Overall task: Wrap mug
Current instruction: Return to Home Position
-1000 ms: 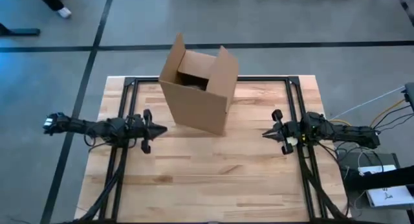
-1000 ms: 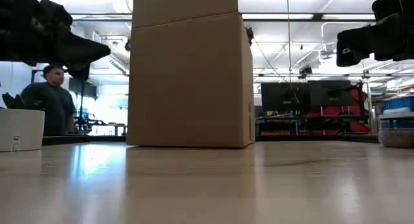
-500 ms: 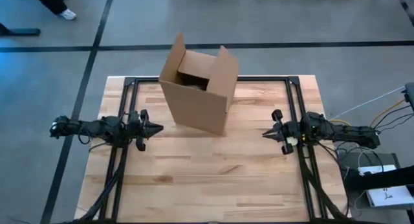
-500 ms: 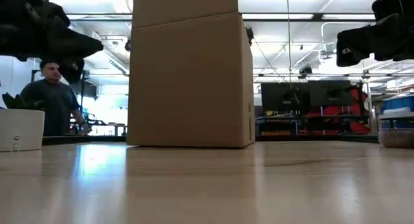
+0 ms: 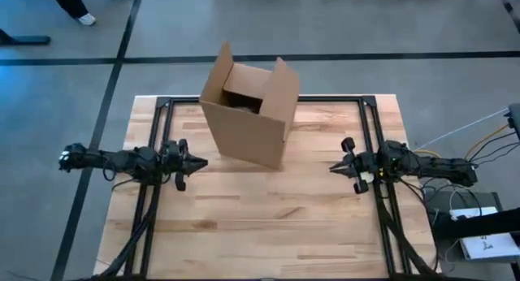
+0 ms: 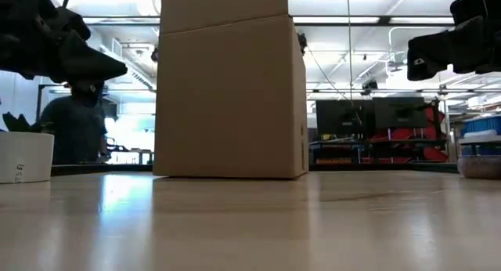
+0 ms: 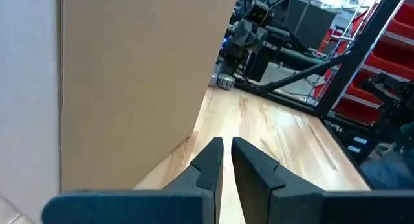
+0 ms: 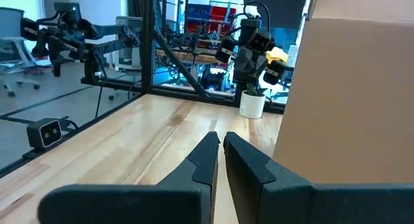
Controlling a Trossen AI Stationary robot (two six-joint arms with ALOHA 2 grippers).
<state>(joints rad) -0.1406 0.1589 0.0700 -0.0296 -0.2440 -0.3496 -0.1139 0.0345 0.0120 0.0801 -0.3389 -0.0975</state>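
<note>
Probably a robotics lab: red racks (image 7: 378,62) and dark monitors (image 6: 348,114) far beyond the table (image 5: 260,224), strip lights (image 6: 368,20) overhead, another arm rig (image 8: 71,31), lined grey floor (image 5: 65,94), a person (image 6: 74,134) far left

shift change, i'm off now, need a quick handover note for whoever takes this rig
left gripper: shut, empty, above the table's left side.
right gripper: shut, empty, above the right side.
cardboard box: upright at the far middle, apart from both grippers, two flaps standing up, top open; something dark inside, too hidden to identify.
Done: packing, probably.
Left: fold the flaps shut, park both arms.
</note>
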